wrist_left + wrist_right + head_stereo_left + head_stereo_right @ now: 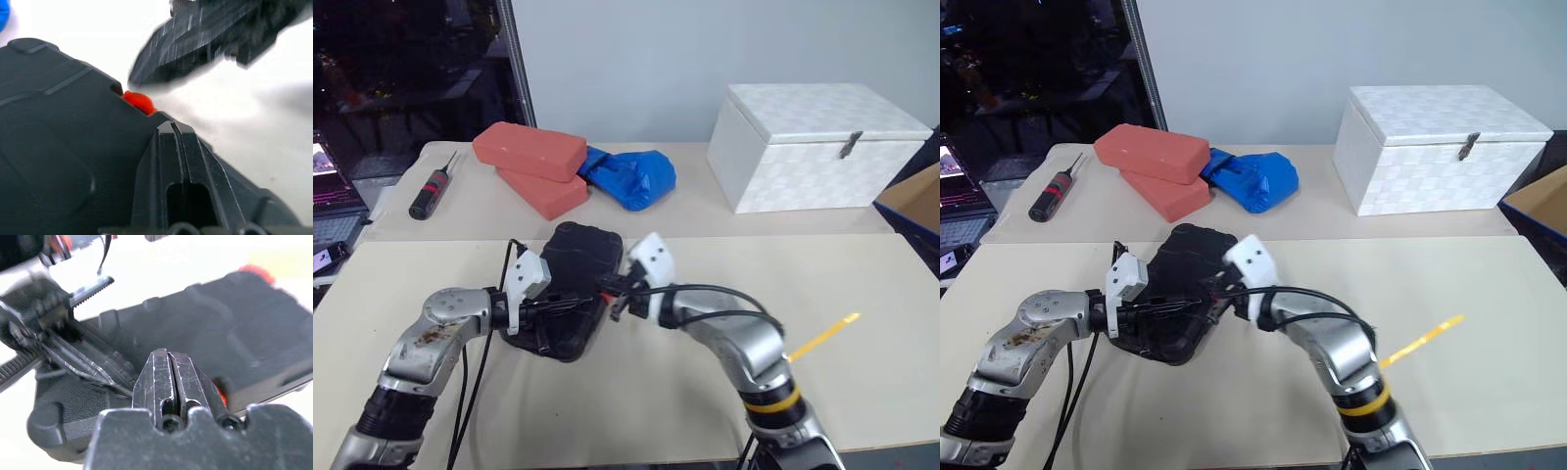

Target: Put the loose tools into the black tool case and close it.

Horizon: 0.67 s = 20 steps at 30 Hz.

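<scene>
The black tool case [576, 257] lies closed on the near table, its textured lid up and its small orange latch [138, 101] on the right side edge. No loose tools are beside the case. My left gripper [570, 305] reaches across the case's near end from the left, fingers [166, 147] pressed together with nothing between them. My right gripper [610, 294] hovers by the latch side, just off the case, also shut and empty, as the right wrist view [165, 355] shows. The two grippers' tips nearly meet.
On the far table lie a thick black screwdriver with a red band [431, 191], two red bricks [530, 152], a blue bag [631, 176] and a white box [813, 147]. A cardboard box [915, 201] juts in at the right. A yellow strip [822, 338] lies right of my right arm.
</scene>
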### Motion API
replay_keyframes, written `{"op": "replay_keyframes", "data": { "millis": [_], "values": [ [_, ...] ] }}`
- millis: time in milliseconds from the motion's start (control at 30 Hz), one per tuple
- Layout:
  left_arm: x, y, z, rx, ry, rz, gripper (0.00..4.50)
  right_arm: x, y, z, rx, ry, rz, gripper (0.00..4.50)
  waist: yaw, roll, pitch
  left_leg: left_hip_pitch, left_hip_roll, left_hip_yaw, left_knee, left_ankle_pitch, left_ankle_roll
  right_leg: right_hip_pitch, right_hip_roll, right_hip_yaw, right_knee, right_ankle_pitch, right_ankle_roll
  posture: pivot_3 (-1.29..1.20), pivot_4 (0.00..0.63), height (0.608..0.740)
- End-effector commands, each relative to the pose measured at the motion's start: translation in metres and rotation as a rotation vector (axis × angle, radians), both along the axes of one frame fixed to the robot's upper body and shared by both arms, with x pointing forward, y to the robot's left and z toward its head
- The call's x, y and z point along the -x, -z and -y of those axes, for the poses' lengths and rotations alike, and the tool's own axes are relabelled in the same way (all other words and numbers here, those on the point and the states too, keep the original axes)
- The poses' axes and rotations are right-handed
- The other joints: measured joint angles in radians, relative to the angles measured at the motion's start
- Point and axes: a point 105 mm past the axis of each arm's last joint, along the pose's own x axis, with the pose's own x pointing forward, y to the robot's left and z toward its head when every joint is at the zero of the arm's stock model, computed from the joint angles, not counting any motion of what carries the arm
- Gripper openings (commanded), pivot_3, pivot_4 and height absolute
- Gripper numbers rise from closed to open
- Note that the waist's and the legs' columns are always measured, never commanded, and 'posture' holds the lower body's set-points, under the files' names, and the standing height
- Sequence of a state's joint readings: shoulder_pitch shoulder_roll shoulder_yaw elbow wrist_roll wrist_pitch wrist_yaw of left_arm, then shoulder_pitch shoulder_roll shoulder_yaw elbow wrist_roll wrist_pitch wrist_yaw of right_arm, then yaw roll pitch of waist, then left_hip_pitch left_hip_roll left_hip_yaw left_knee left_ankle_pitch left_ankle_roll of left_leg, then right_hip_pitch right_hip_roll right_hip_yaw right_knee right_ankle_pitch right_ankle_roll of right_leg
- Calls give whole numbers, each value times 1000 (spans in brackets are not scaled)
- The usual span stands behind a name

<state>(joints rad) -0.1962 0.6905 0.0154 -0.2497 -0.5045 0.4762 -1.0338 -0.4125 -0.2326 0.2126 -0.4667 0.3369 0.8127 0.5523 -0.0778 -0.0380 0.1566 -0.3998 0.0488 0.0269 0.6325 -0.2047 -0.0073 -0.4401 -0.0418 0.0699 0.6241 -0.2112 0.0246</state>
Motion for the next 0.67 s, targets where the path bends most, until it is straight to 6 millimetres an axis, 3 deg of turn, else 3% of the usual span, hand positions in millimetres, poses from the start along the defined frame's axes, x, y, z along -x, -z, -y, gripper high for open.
{"op": "replay_keyframes", "data": {
  "millis": [33,233,333,500,667],
  "values": [
    [18,-14,-13,66,-47,-10,1112,25,-23,47,14,-47,139,1471,7,-1,1,-2,0,0,0,0,0,-1,0,0,0,-1,1,0,150,740],
    [44,-32,-40,90,-158,-22,3296,57,-8,104,176,-88,131,3492,11,-7,6,-5,0,0,0,-3,1,-5,0,-1,0,-5,0,0,150,740],
    [55,-34,-49,78,-190,-36,4348,65,-4,120,214,-87,119,4470,12,-8,7,-5,0,0,0,-3,1,-4,-1,-1,0,-5,-1,0,150,740],
    [95,-18,-78,-10,-317,-100,4444,80,-3,158,269,-17,154,4500,14,-13,10,-3,-1,0,2,-4,-1,-2,-2,-1,0,-9,-8,0,150,740],
    [104,-8,-85,-16,-359,-124,4444,79,-3,166,285,19,173,4500,24,-17,13,0,0,0,4,-6,-5,-1,-2,-1,-1,-10,-9,0,150,740]
  ]
}}
